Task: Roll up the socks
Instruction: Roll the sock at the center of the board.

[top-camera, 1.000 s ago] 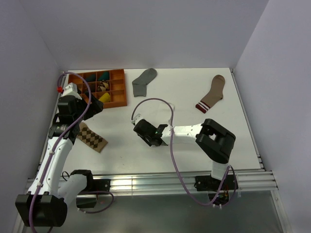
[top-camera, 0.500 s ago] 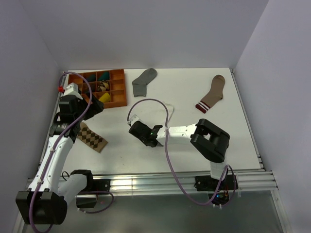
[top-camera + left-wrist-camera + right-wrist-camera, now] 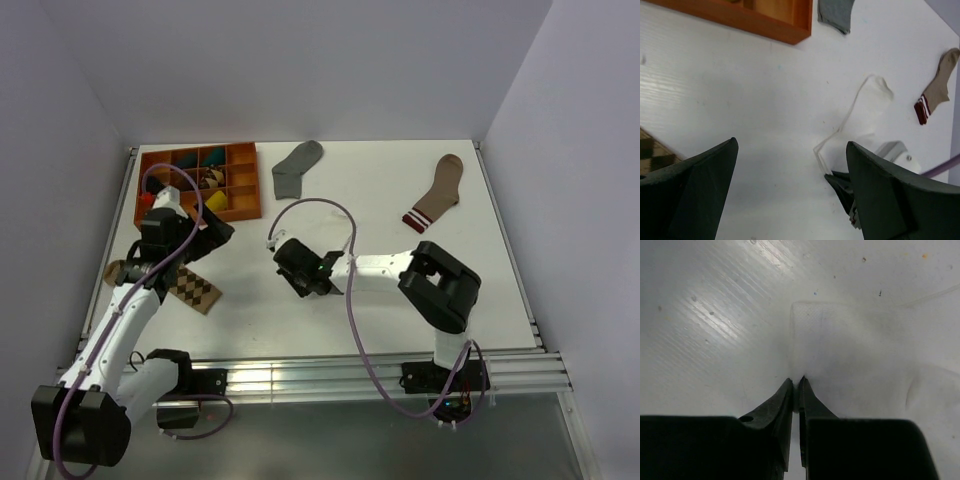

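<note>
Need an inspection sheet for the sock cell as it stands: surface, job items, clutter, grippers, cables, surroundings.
Surface: white table, no spill seen.
Job's things: white sock flat mid-table, unrolled; grey sock flat near the far edge, right of the tray; black sock not seen.
Clutter: orange tray far left, small items in its compartments; diamond-patterned sock near left; brown striped-cuff sock far right.
Grippers: left gripper open, holding nothing; right gripper shut on the white sock's edge.
Cables: purple cables loop over both arms.
Surroundings: plain walls on three sides; aluminium rail at the near edge.
</note>
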